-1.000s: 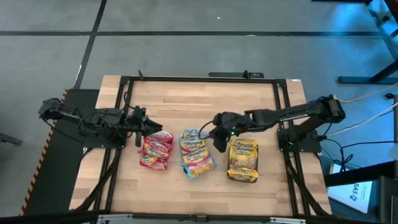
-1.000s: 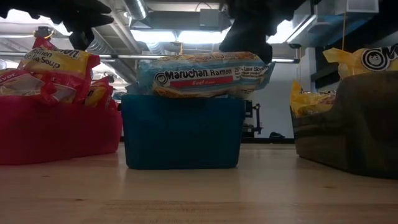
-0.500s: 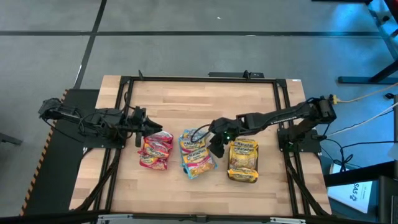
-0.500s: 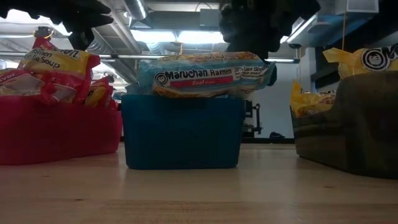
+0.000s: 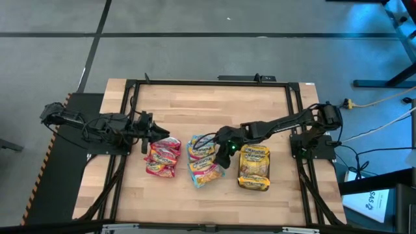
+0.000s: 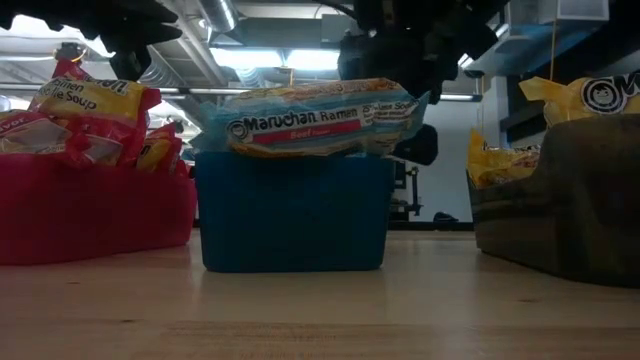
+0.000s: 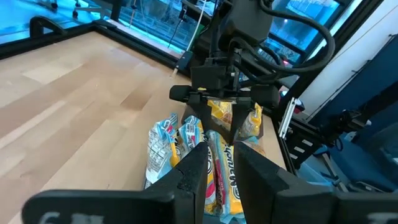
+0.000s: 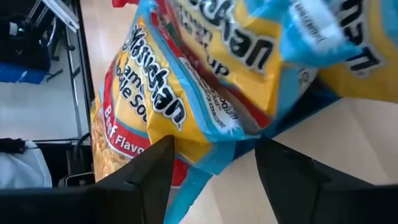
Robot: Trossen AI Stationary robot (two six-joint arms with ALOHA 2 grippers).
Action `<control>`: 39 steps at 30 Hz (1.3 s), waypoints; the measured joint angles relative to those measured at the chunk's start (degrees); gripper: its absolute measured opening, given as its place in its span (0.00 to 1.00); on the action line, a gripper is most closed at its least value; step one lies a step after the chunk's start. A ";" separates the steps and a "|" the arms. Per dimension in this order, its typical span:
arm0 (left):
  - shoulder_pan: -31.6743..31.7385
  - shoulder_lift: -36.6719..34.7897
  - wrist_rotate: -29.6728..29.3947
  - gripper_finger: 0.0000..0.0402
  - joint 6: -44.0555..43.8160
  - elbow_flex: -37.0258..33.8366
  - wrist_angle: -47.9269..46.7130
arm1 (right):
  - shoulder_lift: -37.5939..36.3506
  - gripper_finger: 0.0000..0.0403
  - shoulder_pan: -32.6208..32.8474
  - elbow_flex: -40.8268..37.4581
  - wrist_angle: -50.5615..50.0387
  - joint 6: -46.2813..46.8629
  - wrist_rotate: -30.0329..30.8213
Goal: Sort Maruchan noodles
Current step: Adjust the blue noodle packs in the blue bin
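Observation:
Three heaps of Maruchan noodles lie in trays. Red packets (image 5: 162,158) fill the red tray (image 6: 90,215), blue-edged packets (image 5: 205,160) the blue tray (image 6: 290,215), and yellow packets (image 5: 253,167) the dark grey tray (image 6: 560,205). My right gripper (image 5: 221,147) is open at the right end of the top blue-edged packet (image 6: 315,118), which rests tilted on its heap. My left gripper (image 5: 156,134) hangs just beyond the red heap with a narrow gap between its fingers (image 7: 222,163), holding nothing. My right gripper has its open fingers (image 8: 140,177) on either side of the top blue-edged packet's right end (image 8: 214,152). It comes slanting down from the table's right. One finger lies against the crinkly wrapper. The packet stays on its heap in the blue tray, tilted.
The three trays stand in a row across the middle of the wooden table (image 5: 208,104). Bare wood lies beyond and in front of them. A black frame (image 5: 130,84) runs round the table's edge.
My right gripper has come down and toward the table's front onto the blue heap, rolling its wrist and spreading its fingers. The top blue-edged packet has slid a little toward the table's left and tipped.

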 joint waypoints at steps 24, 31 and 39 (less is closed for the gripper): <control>0.00 0.01 0.00 0.18 -0.04 0.00 -2.70 | 0.00 0.26 0.02 0.02 -0.39 4.45 -0.28; 0.00 0.00 0.00 0.18 -0.06 0.00 -2.68 | -0.02 0.03 0.02 0.02 -0.39 6.72 -3.30; 0.00 0.00 0.00 0.18 -0.07 0.00 -2.66 | -0.02 0.01 0.02 0.48 -0.49 8.43 -6.05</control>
